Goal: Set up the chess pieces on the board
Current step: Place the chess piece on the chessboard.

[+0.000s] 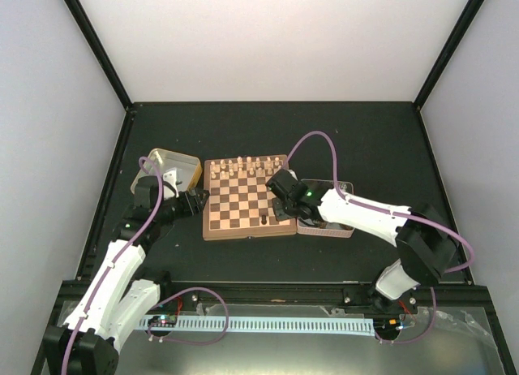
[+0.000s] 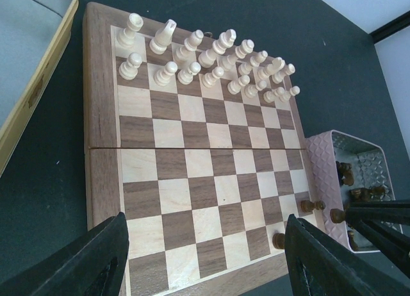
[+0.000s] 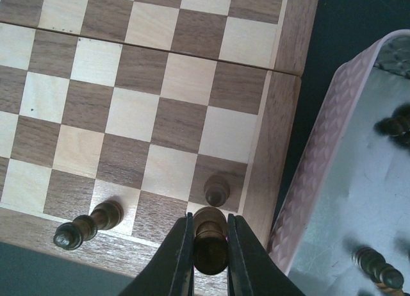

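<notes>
1 chess piece [image 3: 210, 237] clamped between right jaws

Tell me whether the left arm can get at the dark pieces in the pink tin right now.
Probably not: the pink tin lies beyond the board from the left gripper, and the right arm stretches across it.

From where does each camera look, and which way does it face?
Top external: above and behind the robot, facing down on the square wooden chessboard; left arm and right arm show.
Left wrist: looks across the board; open left hand at the bottom.
Right wrist: looks down at the board's corner; right hand shut on a dark brown chess piece.
Shared: both wrist views show the pink metal tin.
</notes>
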